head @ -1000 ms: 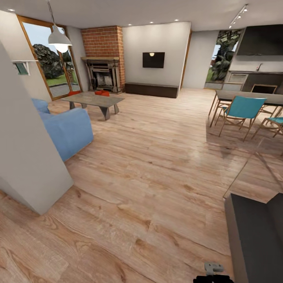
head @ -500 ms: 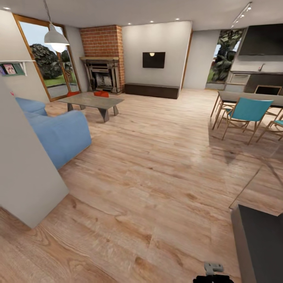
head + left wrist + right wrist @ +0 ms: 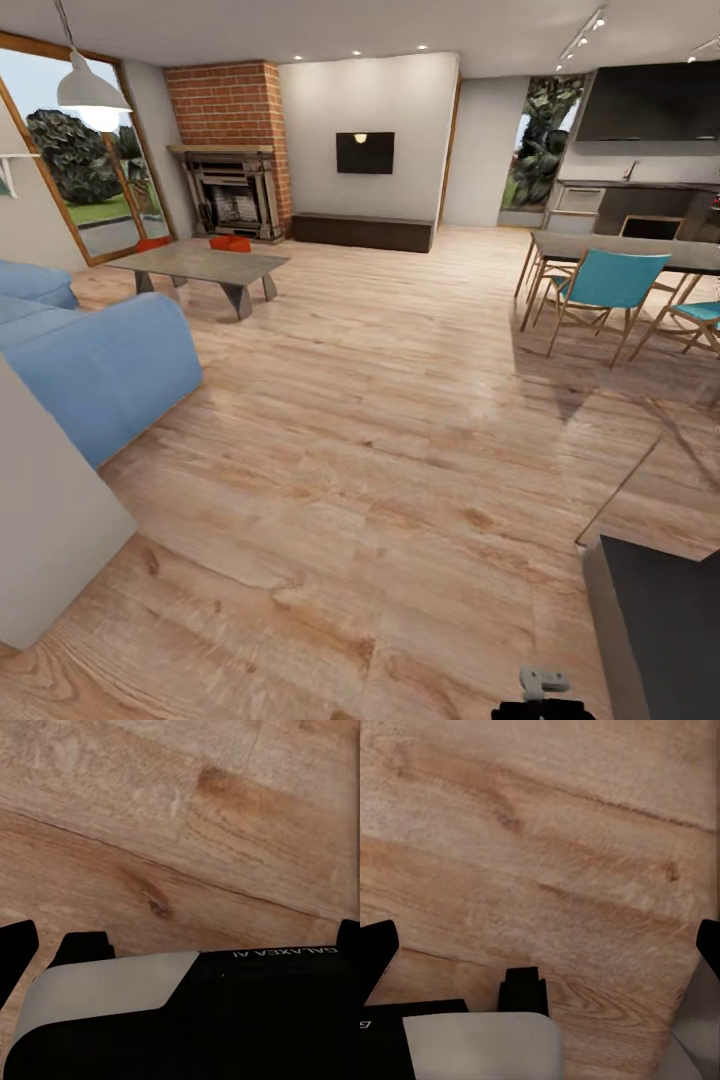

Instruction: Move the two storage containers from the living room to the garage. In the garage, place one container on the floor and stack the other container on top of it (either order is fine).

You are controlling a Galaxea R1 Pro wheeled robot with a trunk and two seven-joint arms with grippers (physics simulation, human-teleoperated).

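Far off, two storage containers [image 3: 230, 243] [image 3: 152, 243] sat by the coffee table's [image 3: 195, 263] far edge; both grippers' [image 3: 180, 945] [image 3: 540, 945] fingers spread wide.

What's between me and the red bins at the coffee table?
In the head view, bare wood-plank floor runs up to the coffee table; the blue sofa flanks the path's left. Both red bins sit there.

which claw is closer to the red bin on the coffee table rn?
Left, but only marginally. The red bin sits far ahead, left of the robot's heading. Left claw and right claw both hang low over the wood floor, far from it.
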